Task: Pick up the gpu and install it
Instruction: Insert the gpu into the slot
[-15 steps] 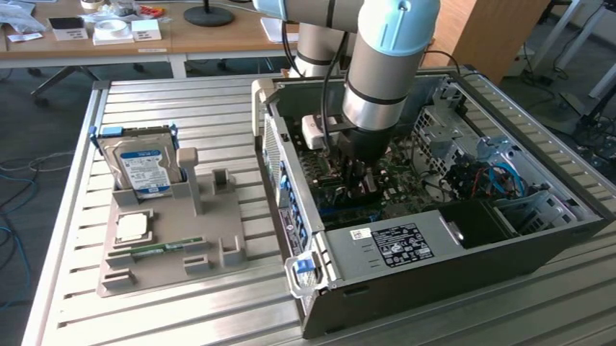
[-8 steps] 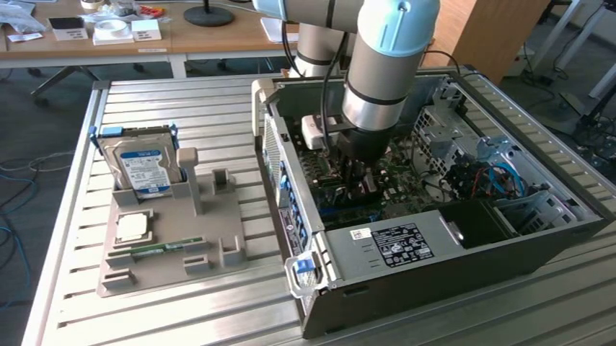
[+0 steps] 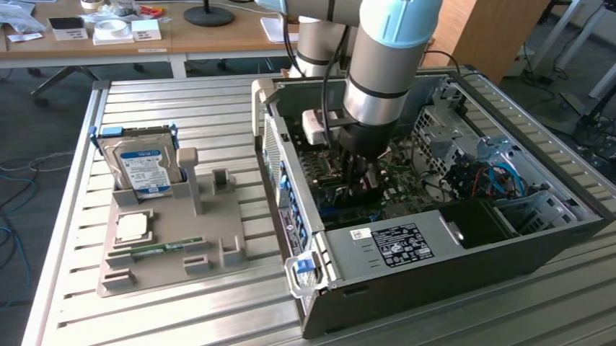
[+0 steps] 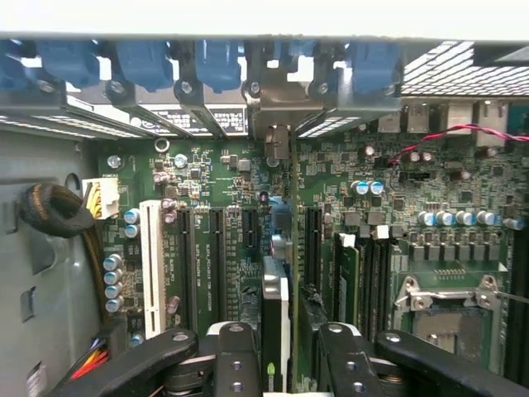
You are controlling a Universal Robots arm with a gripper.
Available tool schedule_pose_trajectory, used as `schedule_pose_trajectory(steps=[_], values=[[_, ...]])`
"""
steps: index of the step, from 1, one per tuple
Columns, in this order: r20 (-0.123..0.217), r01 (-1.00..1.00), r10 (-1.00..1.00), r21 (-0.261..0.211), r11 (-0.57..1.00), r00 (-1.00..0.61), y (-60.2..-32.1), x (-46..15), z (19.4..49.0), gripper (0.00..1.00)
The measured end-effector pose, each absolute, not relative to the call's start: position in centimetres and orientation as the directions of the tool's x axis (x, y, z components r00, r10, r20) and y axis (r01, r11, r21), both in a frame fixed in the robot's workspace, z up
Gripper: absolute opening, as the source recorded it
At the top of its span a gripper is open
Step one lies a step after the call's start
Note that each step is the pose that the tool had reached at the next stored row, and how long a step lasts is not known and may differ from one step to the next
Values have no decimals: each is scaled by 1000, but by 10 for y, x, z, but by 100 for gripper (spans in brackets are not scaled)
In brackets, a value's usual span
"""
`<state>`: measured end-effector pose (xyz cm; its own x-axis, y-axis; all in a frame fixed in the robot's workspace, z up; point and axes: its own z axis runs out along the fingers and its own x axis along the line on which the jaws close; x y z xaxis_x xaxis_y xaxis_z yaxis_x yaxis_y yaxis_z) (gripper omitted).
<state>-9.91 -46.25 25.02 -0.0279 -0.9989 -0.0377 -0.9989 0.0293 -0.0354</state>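
Case walls (image 3: 288, 173), PSU (image 3: 405, 245) & drive cage (image 3: 452, 130) hem motherboard (image 4: 207, 190); access from above.

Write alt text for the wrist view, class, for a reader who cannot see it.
The gripper reaches down inside an open computer case, its fingers either side of the gpu, seen edge-on standing upright on the green motherboard. Blue slot clips line the case's rear wall.

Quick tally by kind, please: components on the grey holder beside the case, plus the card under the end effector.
Hard drive: 1, upright in the grey holder
Processor chip: 1, flat on the holder
RAM stick: 1, on its long edge in the holder
gpu: 1, edge-on over the motherboard inside the case
Total: 4
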Motion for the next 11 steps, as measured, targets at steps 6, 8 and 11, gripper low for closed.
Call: schedule_pose_trajectory(steps=[6, 8, 11], values=[[-38, -999, -999, -35, 29, -28, -463, -99, 268, 34], [-38, -999, -999, -35, 29, -28, -463, -99, 273, 34], [-38, -999, -999, -35, 29, -28, -463, -99, 281, 34]])
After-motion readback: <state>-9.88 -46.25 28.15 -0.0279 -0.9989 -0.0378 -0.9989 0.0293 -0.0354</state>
